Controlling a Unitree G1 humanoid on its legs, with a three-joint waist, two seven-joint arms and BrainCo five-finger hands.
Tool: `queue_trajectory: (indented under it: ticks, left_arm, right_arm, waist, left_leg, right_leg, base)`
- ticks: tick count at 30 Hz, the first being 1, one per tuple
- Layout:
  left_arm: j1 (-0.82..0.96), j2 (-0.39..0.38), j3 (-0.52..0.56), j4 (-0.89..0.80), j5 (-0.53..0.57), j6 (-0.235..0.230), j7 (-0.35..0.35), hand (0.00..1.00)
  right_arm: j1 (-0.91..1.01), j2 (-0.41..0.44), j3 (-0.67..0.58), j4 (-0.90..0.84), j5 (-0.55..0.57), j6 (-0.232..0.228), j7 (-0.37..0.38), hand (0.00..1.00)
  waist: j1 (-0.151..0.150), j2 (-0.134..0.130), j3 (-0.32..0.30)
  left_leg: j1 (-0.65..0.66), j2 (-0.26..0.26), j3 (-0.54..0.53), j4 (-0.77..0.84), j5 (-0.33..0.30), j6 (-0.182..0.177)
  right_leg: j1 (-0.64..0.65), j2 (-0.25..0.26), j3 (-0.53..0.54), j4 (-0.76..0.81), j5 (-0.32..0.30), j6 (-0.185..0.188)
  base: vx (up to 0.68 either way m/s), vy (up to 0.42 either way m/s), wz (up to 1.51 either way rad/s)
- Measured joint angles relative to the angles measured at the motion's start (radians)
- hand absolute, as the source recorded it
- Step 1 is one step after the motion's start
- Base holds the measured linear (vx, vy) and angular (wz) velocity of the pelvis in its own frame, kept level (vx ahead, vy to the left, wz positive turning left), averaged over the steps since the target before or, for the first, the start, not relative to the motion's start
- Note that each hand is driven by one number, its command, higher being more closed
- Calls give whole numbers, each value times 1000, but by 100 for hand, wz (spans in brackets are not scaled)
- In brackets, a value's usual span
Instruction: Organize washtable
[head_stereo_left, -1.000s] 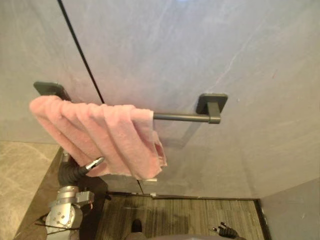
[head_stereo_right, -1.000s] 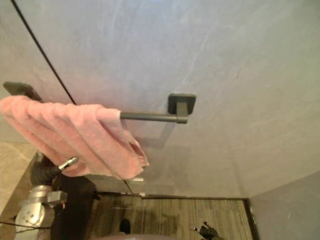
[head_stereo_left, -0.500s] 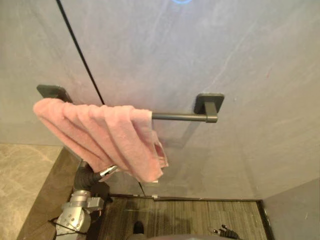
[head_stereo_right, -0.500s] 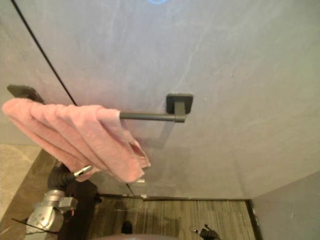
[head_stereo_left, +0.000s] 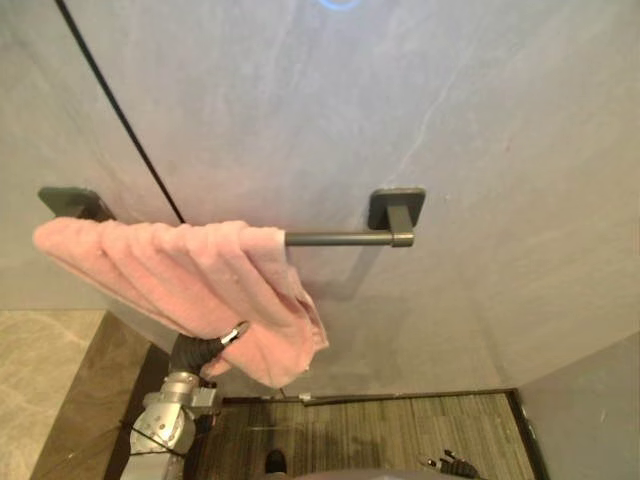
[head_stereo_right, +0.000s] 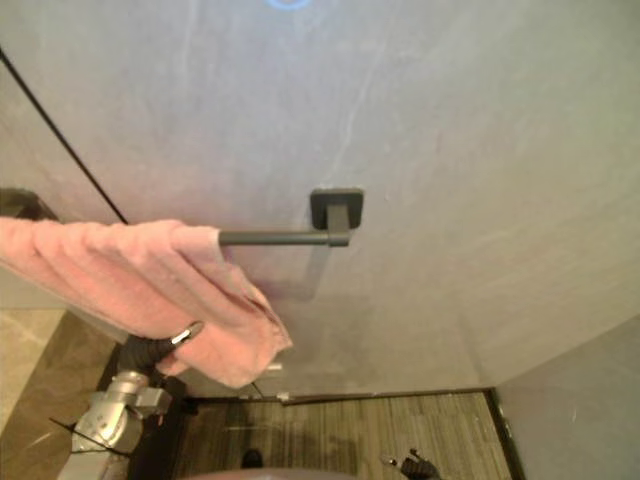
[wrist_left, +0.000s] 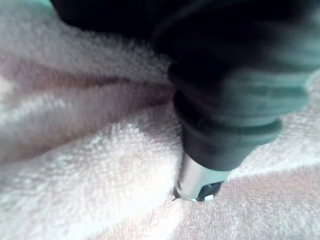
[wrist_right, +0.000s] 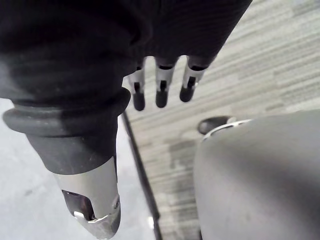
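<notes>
Seen from the head, the pink towel hangs bunched over the left part of a dark towel rail fixed to a grey wall. The rail's right stretch is bare up to its square bracket, and the left bracket peeks out above the cloth. The towel lies in thick slanting folds, and its lowest corner droops well below the rail. The left hand reaches up from below against the towel's lower edge, with one silver tip showing at the cloth and the dark ribbed cover beneath it. A thin dark seam runs down the wall behind the towel. A beige stone surface lies at lower left, and striped floor runs along the foot of the wall.

The left wrist view adds the close detail. The towel is pale pink looped terry, gathered into soft ridges and creases. The thumb presses its silver tip into one crease. The fingers are hidden by the cloth and the cover, so I cannot tell whether this hand grips the towel or merely pushes on it.

The right wrist view shows the right hand away from the towel, hanging above the striped floor. Its fingers are straight and relaxed, and it holds nothing.
</notes>
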Motion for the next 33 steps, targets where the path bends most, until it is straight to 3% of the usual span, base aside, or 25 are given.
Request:
queue_trajectory:
  ticks: [7,12,13,19,26,28,33]
  left_arm:
    - [-11,-3,44,22,9,-1,38,100]
    - [-26,-3,86,20,17,-4,59,100]
    - [-27,-3,87,19,17,-6,64,100]
    - [-31,-3,88,-22,17,-16,81,100]
    - [-64,-5,77,-66,19,-22,78,100]
    - [-79,-6,77,-69,19,-22,76,100]
    - [-83,-25,71,-104,22,-23,55,100]
  right_arm:
    - [-2,2,3,-8,-2,-1,-9,0]
    - [6,-15,0,-117,48,-2,-32,0]
    - [5,-30,6,-231,111,-4,-33,0]
    - [-17,-123,105,-648,175,-51,-21,0]
    - [48,-187,234,-922,269,-29,20,0]
    - [48,-215,281,-999,297,-29,45,0]
    - [27,-285,392,-1208,347,-44,144,0]
  waist:
    - [0,-4,2]
    - [1,-6,3]
    - [0,-5,4]
    - [2,-7,3]
    - [-9,-6,20]
    - [-23,-2,29]
    - [-23,8,36]
  left_leg:
    - [1,0,0,0,-1,1]
    - [1,-2,2,0,-5,2]
    - [1,-2,9,0,-8,2]
    - [3,0,54,7,-10,4]
    - [3,10,51,6,-10,4]
    - [-1,10,49,0,-15,5]
    - [-5,12,46,0,-14,6]
  right_leg:
    - [0,-1,0,-1,-1,-1]
    - [-2,-4,3,-4,0,1]
    - [-5,-5,10,-6,3,5]
    - [-27,-4,62,-15,28,8]
    - [-40,7,73,8,40,0]
    - [-46,7,77,11,41,1]
    - [-77,12,97,21,38,-3]
  base:
    - [0,0,0]
    - [0,1,-2]
    - [-1,4,-11]
    - [15,9,-24]
    - [-44,-1,-7]
    - [-153,14,-6]
    - [-87,9,-11]
